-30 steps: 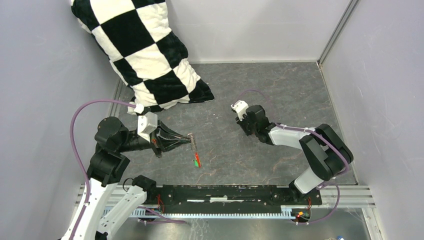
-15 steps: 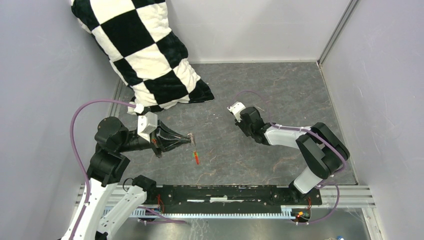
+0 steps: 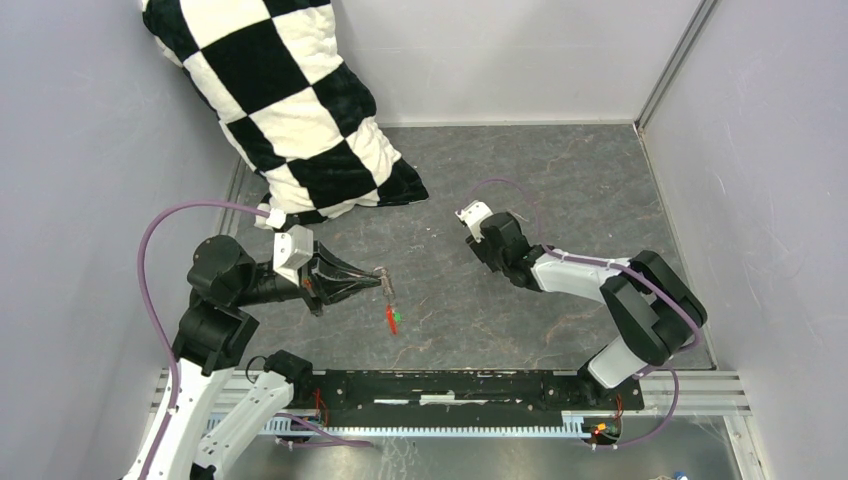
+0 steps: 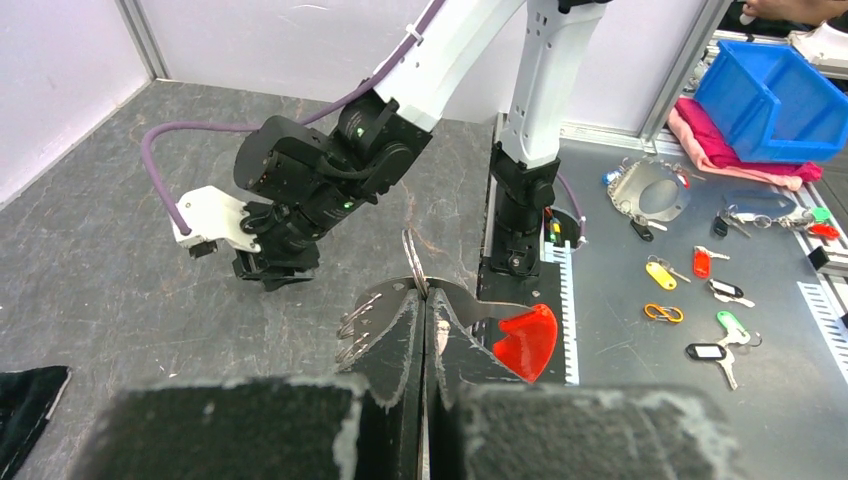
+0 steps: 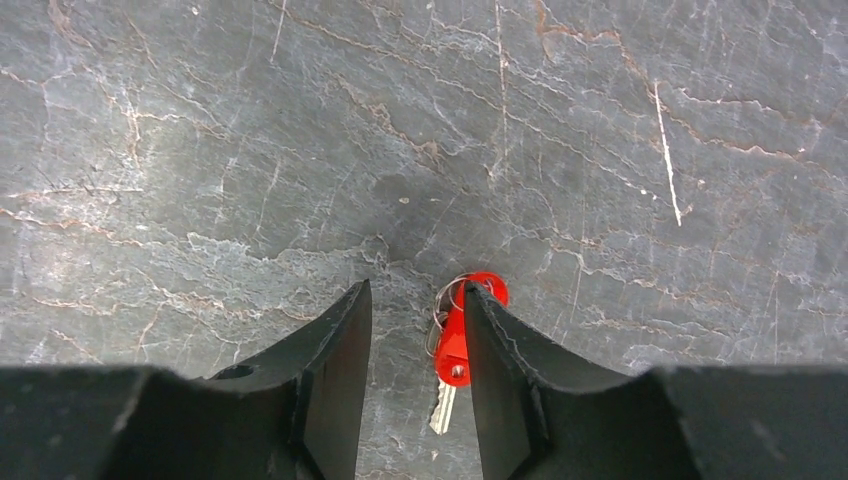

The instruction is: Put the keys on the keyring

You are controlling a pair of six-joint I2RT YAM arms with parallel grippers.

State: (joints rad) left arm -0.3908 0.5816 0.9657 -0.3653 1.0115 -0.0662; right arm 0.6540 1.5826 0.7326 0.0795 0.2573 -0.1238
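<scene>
Here the right gripper (image 5: 416, 292), spread, straddles the keys (image 5: 453, 350), which lie twelve-to-six toward its three-o'clock side. The left gripper (image 4: 423, 300) clenches the keyring (image 4: 411, 262).

One keyring (image 4: 412, 262), one red-headed key (image 5: 454, 347), one checkered cushion (image 3: 290, 100).
Keyring carries one red tag (image 4: 522, 340), one green tag (image 3: 397, 317); cushion at eleven o'clock.

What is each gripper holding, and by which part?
Left gripper pinches the keyring by its metal ring. Right gripper holds nothing; the red-headed key lies between its open jaws.
</scene>
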